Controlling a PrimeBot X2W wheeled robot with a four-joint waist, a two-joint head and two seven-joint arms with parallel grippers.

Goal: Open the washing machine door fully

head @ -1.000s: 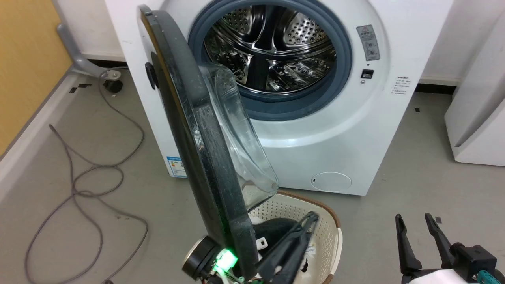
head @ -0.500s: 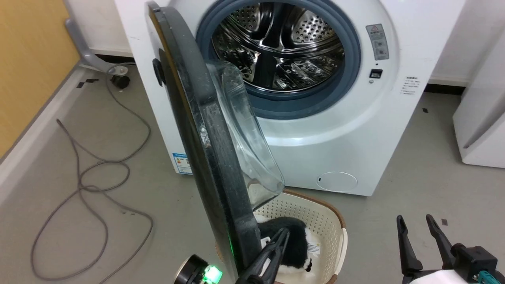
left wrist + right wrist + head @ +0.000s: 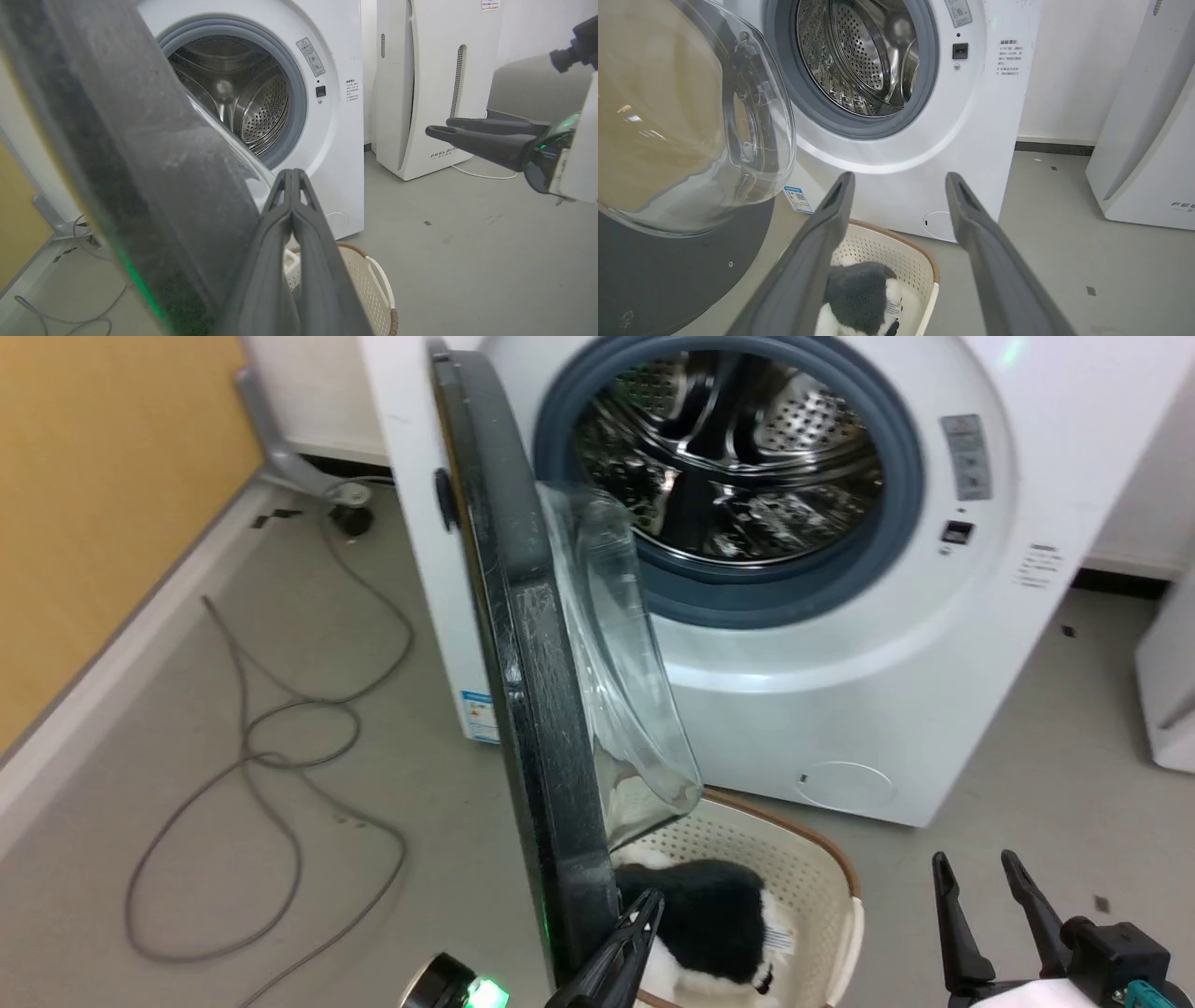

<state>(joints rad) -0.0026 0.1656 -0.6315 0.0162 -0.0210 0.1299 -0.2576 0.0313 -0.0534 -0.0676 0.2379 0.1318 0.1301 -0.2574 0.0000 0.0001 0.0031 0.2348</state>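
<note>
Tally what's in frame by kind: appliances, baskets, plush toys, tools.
Appliances: 2, the washing machine and a white appliance beside it
Baskets: 1, the cream basket
Plush toys: 1, a black-and-white plush toy in the basket
Tools: 2, the left tool shut, the right tool open
Total: 6

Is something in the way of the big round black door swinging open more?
Nothing visible blocks it. The round glossy black washing machine door would swing out over the grey floor, where a thin grey cable lies flat, likely below the door. The cream laundry basket sits on its inner side, behind the swing.
</note>
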